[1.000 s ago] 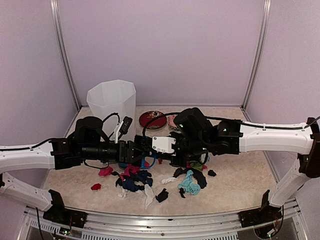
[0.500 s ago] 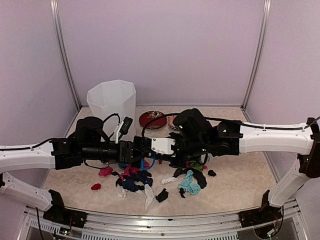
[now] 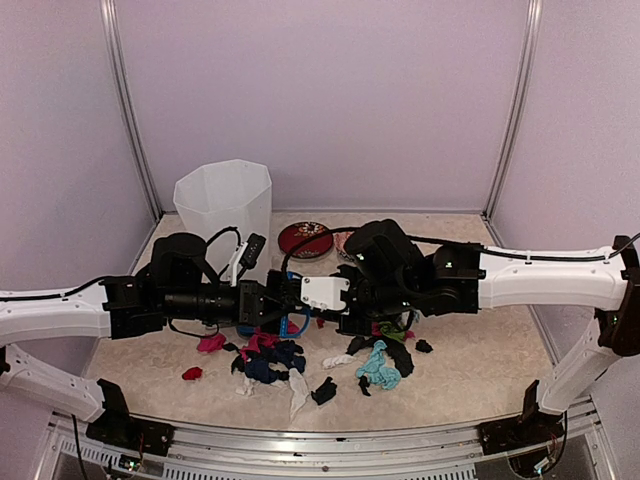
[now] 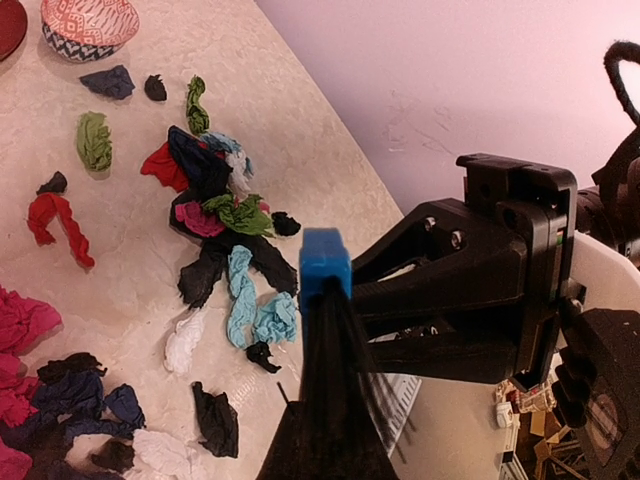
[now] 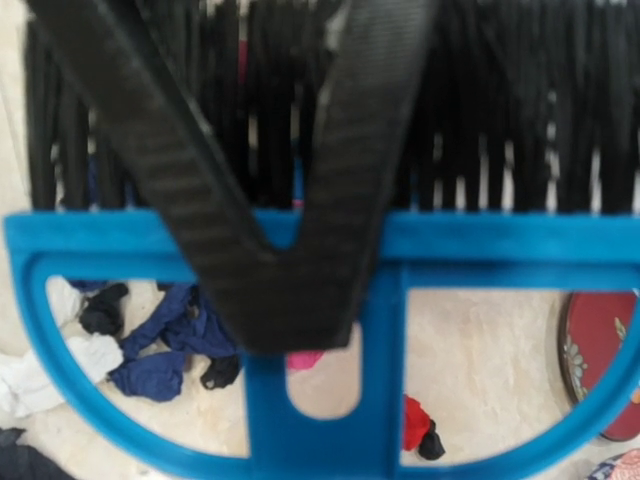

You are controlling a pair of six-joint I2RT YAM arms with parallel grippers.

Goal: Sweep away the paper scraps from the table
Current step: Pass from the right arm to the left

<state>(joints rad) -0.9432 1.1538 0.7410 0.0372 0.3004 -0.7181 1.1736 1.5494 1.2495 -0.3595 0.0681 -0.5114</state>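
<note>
Paper scraps (image 3: pixel 268 360) in navy, pink, black, white and teal lie in a loose heap on the beige table (image 3: pixel 480 350), below both arms. More scraps (image 4: pixel 215 200) show in the left wrist view. A blue brush (image 3: pixel 290 322) with black bristles hangs above the heap between the two grippers. My left gripper (image 3: pixel 278 305) is shut on the brush (image 4: pixel 325 265), which sticks up from its jaws. My right gripper (image 3: pixel 312 312) is shut on the brush handle (image 5: pixel 325 420). In the right wrist view the blue frame and bristles fill the picture.
A white bin (image 3: pixel 225 205) stands at the back left. A red plate (image 3: pixel 305 238) and a patterned bowl (image 4: pixel 90 20) sit behind the arms. A pink wad (image 3: pixel 211 343) and a red wad (image 3: pixel 191 373) lie apart at the left.
My left gripper has closed on the brush. Both arms have stayed almost where they were, and the scraps have not moved.
</note>
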